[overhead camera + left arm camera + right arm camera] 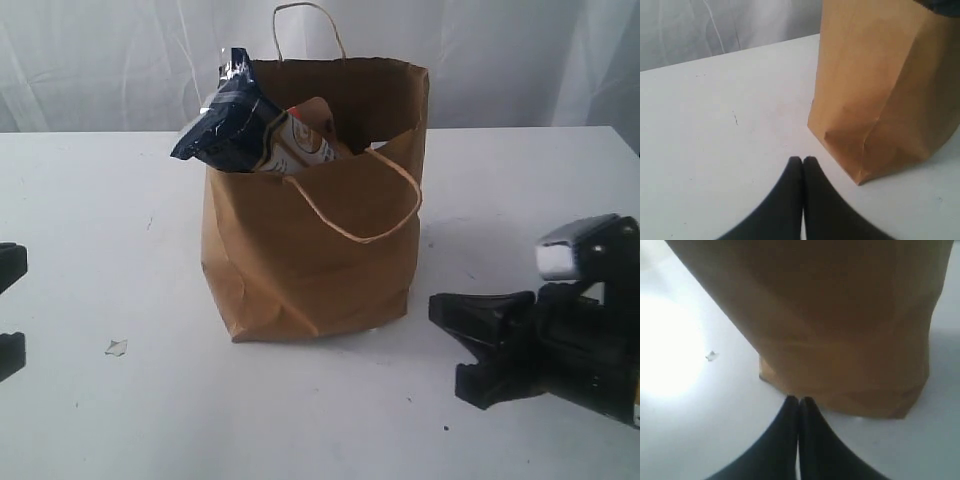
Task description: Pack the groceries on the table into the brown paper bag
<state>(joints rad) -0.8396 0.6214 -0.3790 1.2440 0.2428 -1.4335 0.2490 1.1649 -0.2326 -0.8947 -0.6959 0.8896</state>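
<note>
The brown paper bag (310, 250) stands upright mid-table, its front handle (372, 232) hanging over the side. A long dark-blue packet (222, 120) sticks out of its top left corner. Beside it the brown pouch with a white square (300, 140) leans inside. The other groceries are hidden or out of view. My left gripper (803, 159) is shut and empty, high over the table (715, 125), just short of the bag's corner (880, 90). In the air in front of the bag and to its right, my right gripper (799, 400) is also shut and empty.
A small scrap (116, 347) lies on the white table (100, 200) left of the bag, also visible as a scrap (712, 356) in the right wrist view. The right arm's black body (560, 345) sits at the right front. White curtain behind.
</note>
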